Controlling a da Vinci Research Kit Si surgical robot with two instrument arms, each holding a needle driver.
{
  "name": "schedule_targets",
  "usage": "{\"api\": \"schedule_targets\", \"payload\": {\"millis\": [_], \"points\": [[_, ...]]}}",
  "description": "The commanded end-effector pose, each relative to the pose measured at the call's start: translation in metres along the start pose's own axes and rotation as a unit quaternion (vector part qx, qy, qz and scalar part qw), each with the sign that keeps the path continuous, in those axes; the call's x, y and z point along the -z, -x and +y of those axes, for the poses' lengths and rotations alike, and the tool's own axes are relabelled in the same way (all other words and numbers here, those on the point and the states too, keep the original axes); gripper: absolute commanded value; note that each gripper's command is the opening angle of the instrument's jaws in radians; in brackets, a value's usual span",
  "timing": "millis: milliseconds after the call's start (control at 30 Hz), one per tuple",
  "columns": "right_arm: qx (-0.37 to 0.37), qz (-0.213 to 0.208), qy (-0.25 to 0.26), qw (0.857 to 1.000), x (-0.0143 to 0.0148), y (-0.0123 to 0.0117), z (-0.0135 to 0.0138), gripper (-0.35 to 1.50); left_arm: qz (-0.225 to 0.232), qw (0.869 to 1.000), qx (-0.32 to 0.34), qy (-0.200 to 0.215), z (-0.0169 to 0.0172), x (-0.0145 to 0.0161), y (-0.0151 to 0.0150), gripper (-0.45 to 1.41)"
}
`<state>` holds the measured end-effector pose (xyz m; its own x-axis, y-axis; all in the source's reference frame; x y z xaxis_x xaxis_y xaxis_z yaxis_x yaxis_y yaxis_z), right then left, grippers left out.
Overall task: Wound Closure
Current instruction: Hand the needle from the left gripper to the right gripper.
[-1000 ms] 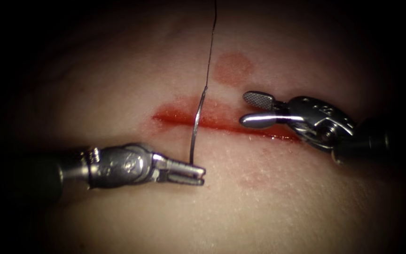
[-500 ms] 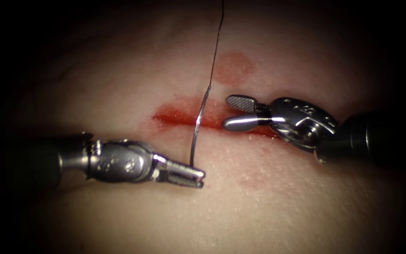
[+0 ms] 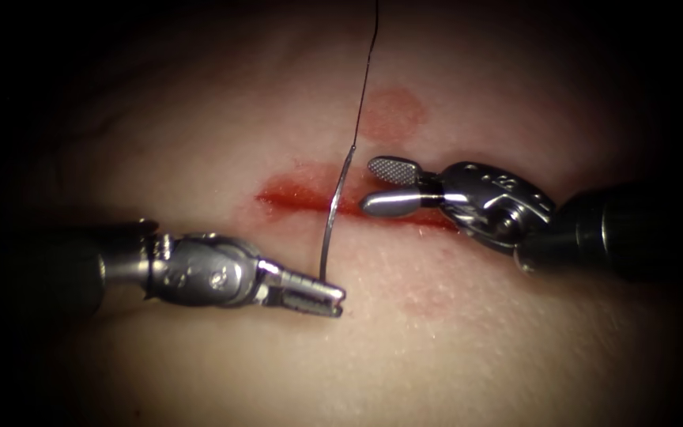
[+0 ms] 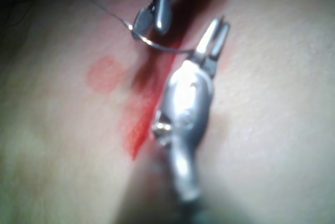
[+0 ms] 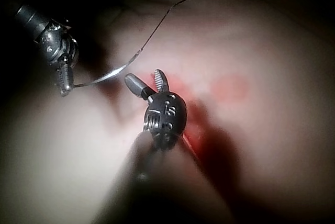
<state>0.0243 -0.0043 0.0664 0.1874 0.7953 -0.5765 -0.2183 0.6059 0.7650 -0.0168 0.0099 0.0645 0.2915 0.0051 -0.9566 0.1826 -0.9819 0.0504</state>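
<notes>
My left tool (image 3: 341, 300) lies below the cut (image 3: 294, 198), jaws shut on the curved needle (image 3: 331, 213) near the end away from the thread. The needle rises free of the tissue (image 3: 476, 340) and crosses over the cut. Dark thread (image 3: 367, 71) runs from its upper end out of view. My right tool (image 3: 369, 188) comes in along the cut with jaws open and nothing between them, just right of the needle. The left wrist view shows the left tool (image 4: 220, 25) holding the needle (image 4: 162, 47). The right wrist view shows the open right tool (image 5: 144, 76) beside the needle (image 5: 104, 79).
Red fluid lines the cut, and a round red stain (image 3: 390, 113) marks the tissue above it. A fainter pink patch (image 3: 428, 299) lies below the cut. The right tool's shaft (image 3: 618, 229) covers the cut's right end.
The right tool has moved left along the cut toward the needle, its jaws staying open. The left tool and needle have barely shifted.
</notes>
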Motion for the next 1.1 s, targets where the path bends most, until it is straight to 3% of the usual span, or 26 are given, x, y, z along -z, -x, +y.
{"api": "schedule_targets", "payload": {"millis": [33,567,1100], "points": [[-0.003,-0.004,-0.002,1.000,-0.0009,0.0006,0.0001,0.99,0.001,1.000,0.001,0.000,0.0001,-0.0004,0.0008,-0.35],[-0.013,-0.020,-0.026,0.999,-0.0027,0.0010,0.0001,1.01,0.000,1.000,-0.003,0.004,0.0002,-0.0005,0.0008,-0.35],[-0.017,-0.022,-0.041,0.999,-0.0026,0.0008,-0.0004,1.03,0.000,1.000,-0.002,0.015,0.0003,-0.0004,0.0007,-0.35]]}}
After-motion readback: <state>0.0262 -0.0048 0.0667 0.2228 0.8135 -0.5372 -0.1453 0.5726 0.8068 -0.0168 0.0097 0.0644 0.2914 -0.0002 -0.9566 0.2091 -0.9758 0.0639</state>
